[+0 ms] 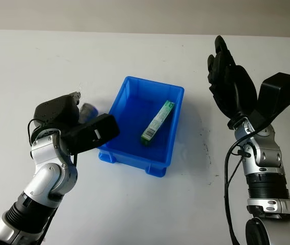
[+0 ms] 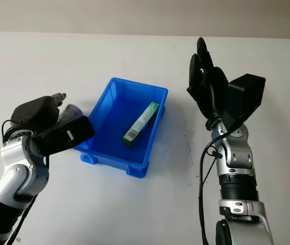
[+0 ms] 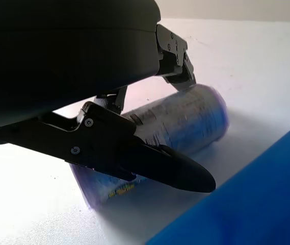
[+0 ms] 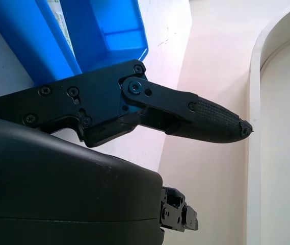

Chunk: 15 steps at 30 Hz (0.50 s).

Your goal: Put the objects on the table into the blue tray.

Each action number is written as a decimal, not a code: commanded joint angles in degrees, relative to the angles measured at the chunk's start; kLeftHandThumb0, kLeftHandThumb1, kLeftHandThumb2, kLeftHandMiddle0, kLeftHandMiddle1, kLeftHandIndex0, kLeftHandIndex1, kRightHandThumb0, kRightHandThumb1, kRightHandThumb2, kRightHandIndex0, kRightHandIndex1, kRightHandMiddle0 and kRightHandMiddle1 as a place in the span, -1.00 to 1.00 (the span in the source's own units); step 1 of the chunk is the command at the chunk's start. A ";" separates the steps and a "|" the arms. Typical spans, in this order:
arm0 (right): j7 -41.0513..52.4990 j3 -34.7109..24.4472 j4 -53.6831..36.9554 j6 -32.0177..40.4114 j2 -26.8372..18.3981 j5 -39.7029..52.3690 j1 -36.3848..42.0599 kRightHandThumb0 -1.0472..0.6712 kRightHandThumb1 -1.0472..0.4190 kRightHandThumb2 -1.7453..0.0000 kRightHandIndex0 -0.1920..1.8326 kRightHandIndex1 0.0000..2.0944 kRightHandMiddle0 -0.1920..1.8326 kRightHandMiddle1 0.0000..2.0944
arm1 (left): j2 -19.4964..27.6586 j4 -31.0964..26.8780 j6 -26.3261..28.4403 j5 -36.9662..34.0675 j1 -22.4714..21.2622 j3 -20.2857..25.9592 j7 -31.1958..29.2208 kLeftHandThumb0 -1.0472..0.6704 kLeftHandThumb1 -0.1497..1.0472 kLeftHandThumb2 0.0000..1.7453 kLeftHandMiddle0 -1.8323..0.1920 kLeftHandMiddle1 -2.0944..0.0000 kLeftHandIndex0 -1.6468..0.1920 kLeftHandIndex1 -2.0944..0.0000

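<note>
A blue can (image 1: 89,109) lies on its side on the white table, just left of the blue tray (image 1: 134,159). My left hand (image 1: 72,116) is open and hangs right over the can, which lies between its thumb and fingers (image 3: 178,171) in the left wrist view. I cannot tell whether they touch it. A green box (image 1: 158,121) lies slanted inside the tray. My right hand (image 1: 229,84) is open and raised above the table to the right of the tray, holding nothing.
The white table (image 1: 134,56) stretches around the tray on all sides. A few small dark marks (image 1: 204,148) dot the surface between the tray and my right arm.
</note>
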 commanded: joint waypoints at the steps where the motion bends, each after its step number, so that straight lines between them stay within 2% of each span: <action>1: 0.17 -0.63 -0.04 0.35 0.02 0.60 -1.24 -0.71 -1.00 0.20 -1.00 -1.00 -1.00 -1.00 | -0.45 0.88 0.09 1.25 -1.22 -0.45 -0.65 -0.60 0.93 -0.94 0.56 -1.00 0.95 -0.25; 5: 0.42 -1.07 0.22 0.44 0.10 1.34 -1.41 -0.71 -1.00 0.20 -1.00 -1.00 -1.00 -1.00 | -0.13 2.63 -0.74 3.33 -1.80 -0.94 -1.41 -0.54 0.93 -0.94 0.36 -1.00 0.93 -0.11; 7: 0.43 -1.27 0.21 0.54 0.16 1.75 -1.45 -0.71 -1.00 0.21 -1.00 -1.00 -1.00 -1.00 | 0.22 3.40 -1.47 4.75 -2.00 -1.25 -1.98 -0.52 0.93 -0.94 0.22 -1.00 0.86 -0.22; 9: 0.42 -1.56 0.14 0.73 0.29 2.36 -1.46 -0.72 -1.00 0.22 -1.00 -1.00 -1.00 -1.00 | 0.35 4.37 -1.69 6.35 -2.28 -1.44 -2.77 -0.49 0.95 -0.94 0.18 -1.00 0.79 -0.37; 10: 0.39 -1.68 0.07 0.78 0.33 2.57 -1.44 -0.72 -1.00 0.22 -1.00 -1.00 -1.00 -1.00 | 0.61 4.88 -2.02 7.23 -2.40 -1.66 -3.23 -0.48 0.96 -0.94 0.18 -1.00 0.74 -0.35; 15: 0.67 -1.79 -0.23 0.76 -0.01 2.64 -1.20 -0.72 -1.00 0.23 -1.00 -1.00 -1.00 -1.00 | 1.43 7.59 -4.94 10.63 -3.09 -2.23 -4.31 -0.39 1.00 -0.88 0.24 -1.00 0.59 0.16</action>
